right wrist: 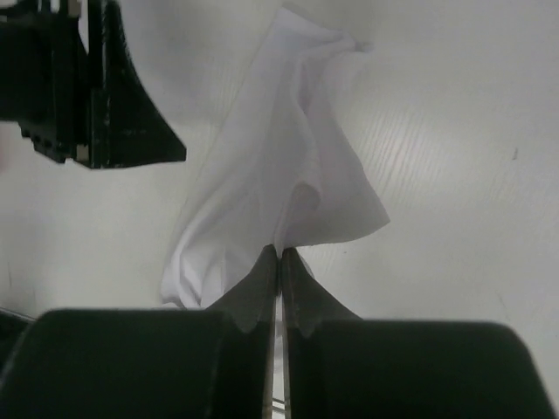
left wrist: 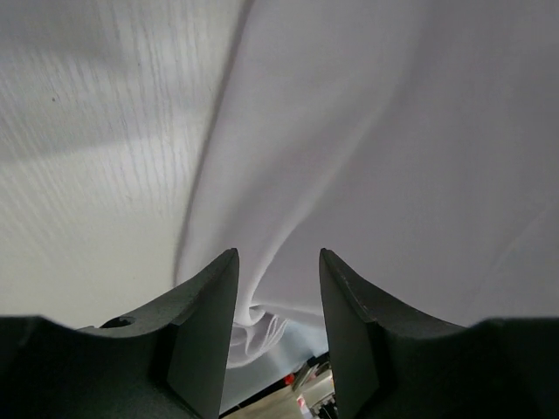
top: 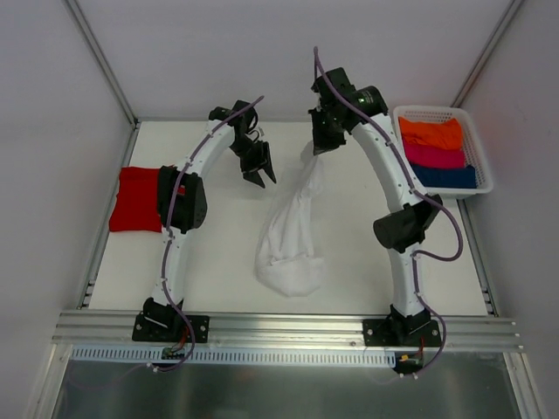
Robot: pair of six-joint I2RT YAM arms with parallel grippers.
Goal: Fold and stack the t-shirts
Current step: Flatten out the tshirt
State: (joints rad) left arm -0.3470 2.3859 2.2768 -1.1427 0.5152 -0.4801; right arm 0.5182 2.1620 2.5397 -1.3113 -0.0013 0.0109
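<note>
At mid-table, right hand (right wrist: 279, 257) clenched on the white t-shirt (top: 288, 244); left hand (top: 262, 175) parted, empty, beside it

Five t-shirts (top: 288, 253) (top: 135, 199), one basket (top: 437, 110)

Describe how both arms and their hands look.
Both the left arm and right arm have curved white links, black joint housings and thin purple cables along them. The left hand and right hand have matte black, wedge-shaped tapering fingers.

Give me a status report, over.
Right gripper shut on white t-shirt, one end raised. Left gripper open beside it. Red t-shirt folded at left edge.
</note>
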